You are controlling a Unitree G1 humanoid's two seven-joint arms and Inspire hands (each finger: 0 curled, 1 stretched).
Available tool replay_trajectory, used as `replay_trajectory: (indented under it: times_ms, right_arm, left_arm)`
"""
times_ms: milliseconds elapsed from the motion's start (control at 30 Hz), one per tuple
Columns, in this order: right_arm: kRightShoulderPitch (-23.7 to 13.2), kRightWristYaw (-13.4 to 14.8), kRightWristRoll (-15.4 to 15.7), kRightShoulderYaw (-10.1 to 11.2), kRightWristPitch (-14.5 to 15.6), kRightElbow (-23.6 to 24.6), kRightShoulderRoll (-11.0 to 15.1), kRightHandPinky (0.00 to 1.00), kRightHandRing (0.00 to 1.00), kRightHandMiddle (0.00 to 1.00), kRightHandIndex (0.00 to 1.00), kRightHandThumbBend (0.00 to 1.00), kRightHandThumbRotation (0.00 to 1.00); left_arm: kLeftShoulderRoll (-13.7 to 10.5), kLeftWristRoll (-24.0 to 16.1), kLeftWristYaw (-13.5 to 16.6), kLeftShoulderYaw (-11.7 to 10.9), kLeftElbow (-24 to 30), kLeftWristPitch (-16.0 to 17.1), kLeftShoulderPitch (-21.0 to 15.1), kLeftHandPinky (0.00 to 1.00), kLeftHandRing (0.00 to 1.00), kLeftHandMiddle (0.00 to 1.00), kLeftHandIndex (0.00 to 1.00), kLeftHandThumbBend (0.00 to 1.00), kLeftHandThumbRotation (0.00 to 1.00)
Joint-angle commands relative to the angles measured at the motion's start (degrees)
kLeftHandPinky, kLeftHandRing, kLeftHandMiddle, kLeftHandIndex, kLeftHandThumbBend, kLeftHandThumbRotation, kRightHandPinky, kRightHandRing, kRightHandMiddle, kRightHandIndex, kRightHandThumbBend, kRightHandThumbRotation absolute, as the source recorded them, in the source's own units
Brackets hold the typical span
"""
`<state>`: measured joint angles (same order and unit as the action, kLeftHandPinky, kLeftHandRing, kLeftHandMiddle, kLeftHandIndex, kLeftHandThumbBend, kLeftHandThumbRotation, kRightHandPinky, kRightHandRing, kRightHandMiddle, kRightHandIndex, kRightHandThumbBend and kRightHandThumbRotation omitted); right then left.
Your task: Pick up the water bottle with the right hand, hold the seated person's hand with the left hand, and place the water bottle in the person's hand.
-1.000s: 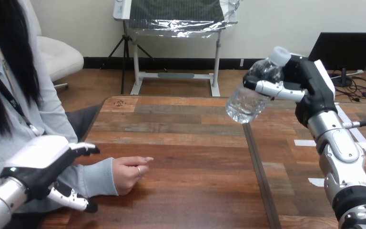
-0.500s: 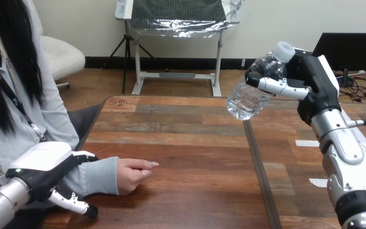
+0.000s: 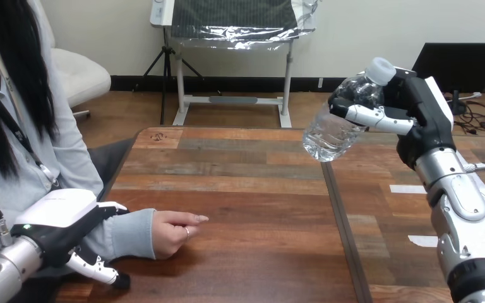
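Water bottle (image 3: pixel 336 129) in right hand (image 3: pixel 419 108)

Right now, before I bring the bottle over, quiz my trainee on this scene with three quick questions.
1. Fill in: the person's hand rests on the ____.
2. Which one holds the bottle? A the left hand; B the right hand; C the person's hand.
3. True or false: the left hand is touching the bottle.

Key
1. table.
2. B; the bottle is tilted in the air, cap uppermost.
3. False; the left hand is at the person's sleeve, far from the bottle.
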<state>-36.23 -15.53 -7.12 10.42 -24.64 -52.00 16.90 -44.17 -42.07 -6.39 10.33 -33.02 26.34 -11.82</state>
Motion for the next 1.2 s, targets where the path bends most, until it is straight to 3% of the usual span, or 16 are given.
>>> replay_trajectory:
  times_ms: [0,200,367,633,933,1167]
  right_arm:
    - [-1.9,0.0,-1.3,1.1,-0.5,5.5,1.0,0.14,0.18,0.30,0.38,0.76,0.00]
    - [-1.2,0.2,-1.2,1.1,-0.3,6.9,0.9,0.14,0.18,0.29,0.38,0.77,0.00]
    - [-0.9,0.2,-0.9,1.0,-0.5,7.2,1.0,0.14,0.18,0.29,0.38,0.77,0.00]
    - [-0.8,0.0,-0.8,0.9,-0.5,7.5,1.1,0.14,0.18,0.29,0.38,0.77,0.00]
    - [-0.9,-0.4,-0.9,0.9,-0.6,7.5,1.0,0.14,0.18,0.29,0.38,0.77,0.00]
    - [-1.1,-1.0,-1.1,0.9,-0.6,7.4,0.9,0.14,0.19,0.29,0.38,0.76,0.00]
  left_arm:
    - [0.3,0.1,1.8,1.3,-1.1,-0.1,-2.5,0.70,0.74,0.77,0.79,1.00,0.42]
    - [1.0,0.7,2.0,1.5,-0.5,-1.2,-2.0,0.62,0.69,0.73,0.77,1.00,0.41]
    - [1.8,0.8,3.9,1.8,-0.9,-1.0,-1.9,0.58,0.65,0.69,0.73,1.00,0.37]
    - [3.1,1.7,4.5,2.0,-1.0,-1.6,-1.8,0.57,0.61,0.64,0.68,1.00,0.32]
    - [4.2,2.7,5.9,2.0,-1.6,-1.8,-1.7,0.55,0.55,0.58,0.61,1.00,0.22]
    - [4.9,3.2,7.1,2.2,-2.3,-2.0,-1.9,0.45,0.47,0.52,0.55,0.99,0.12]
